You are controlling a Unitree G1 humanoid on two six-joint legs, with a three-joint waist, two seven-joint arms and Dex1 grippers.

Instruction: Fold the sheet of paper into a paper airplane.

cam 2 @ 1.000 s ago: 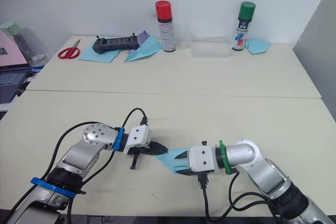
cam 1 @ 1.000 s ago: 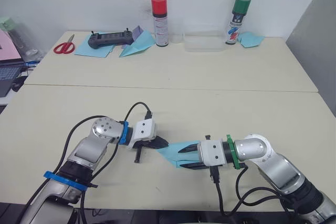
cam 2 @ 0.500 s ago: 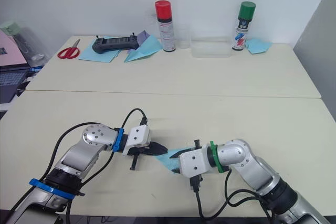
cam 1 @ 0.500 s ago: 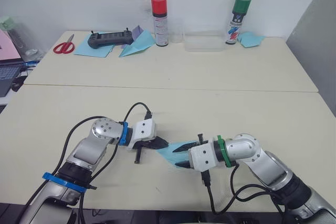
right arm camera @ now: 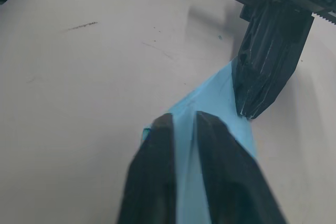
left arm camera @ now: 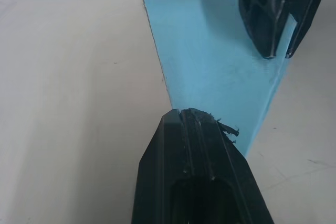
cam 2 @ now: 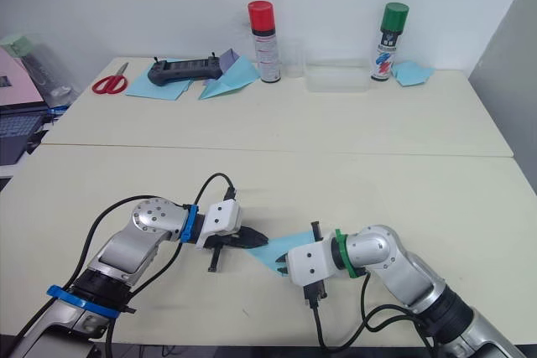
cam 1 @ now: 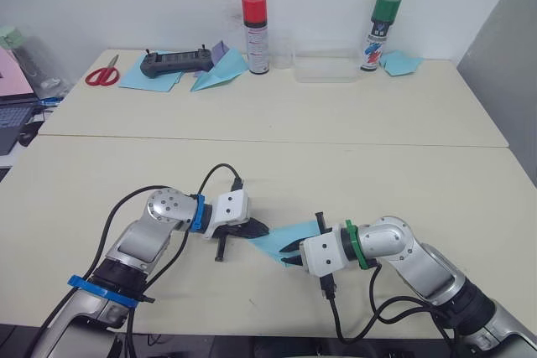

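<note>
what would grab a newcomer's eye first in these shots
The light blue sheet of paper on the near table, with a gripper at both ends: the left gripper shut on one end, the right gripper closing on the other. Beyond that, the red-capped spray can and the green-capped spray can stand at the far table's back edge.

The sheet of paper (cam 1: 281, 239) lies low in the frame's centre (on the near table (cam 1: 377, 182)), left gripper (cam 1: 258, 229) touching its left end, right gripper (cam 1: 289, 253) on its right.
</note>
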